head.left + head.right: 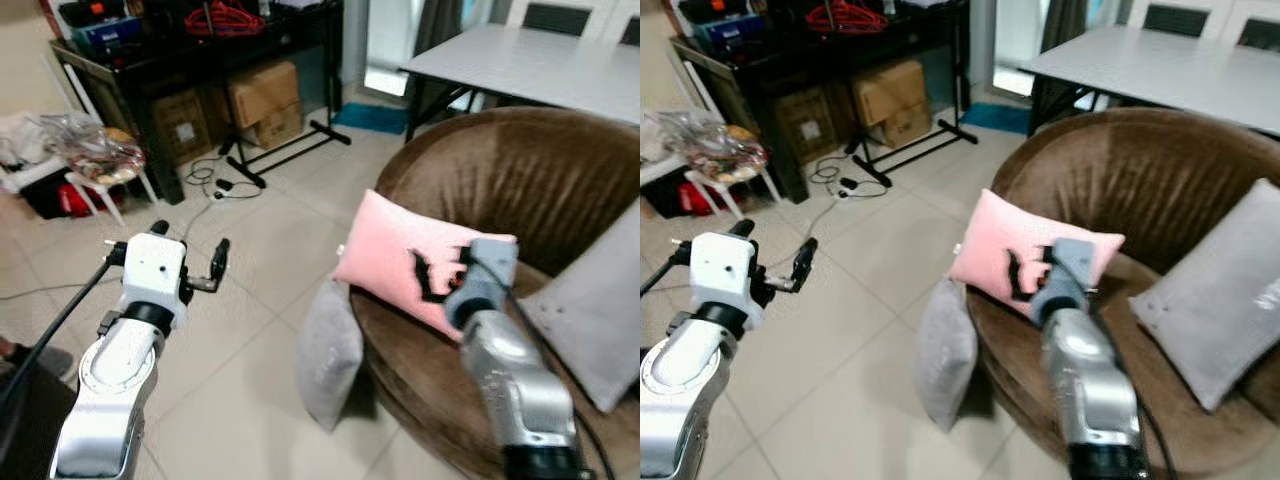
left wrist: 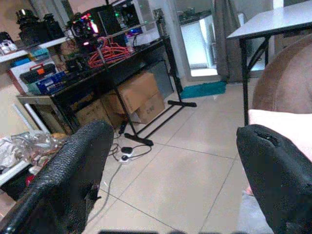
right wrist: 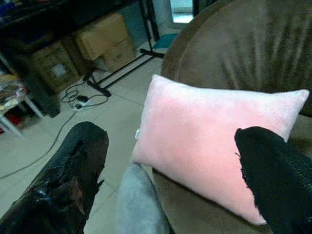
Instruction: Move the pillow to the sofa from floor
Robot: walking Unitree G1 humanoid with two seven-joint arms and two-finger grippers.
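The pink pillow (image 1: 410, 265) lay on the brown sofa (image 1: 520, 170), overhanging its front edge. The right gripper (image 3: 170, 161) hovered before it with fingers spread wide, empty. The left gripper (image 1: 190, 262) hung over the floor tiles (image 1: 250, 330), fingers likewise apart.

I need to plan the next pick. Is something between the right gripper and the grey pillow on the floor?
Nothing visible blocks it. The grey pillow leans against the sofa front, below the pink pillow on the seat. The right gripper, open, hovers before the pink pillow, above the grey one.
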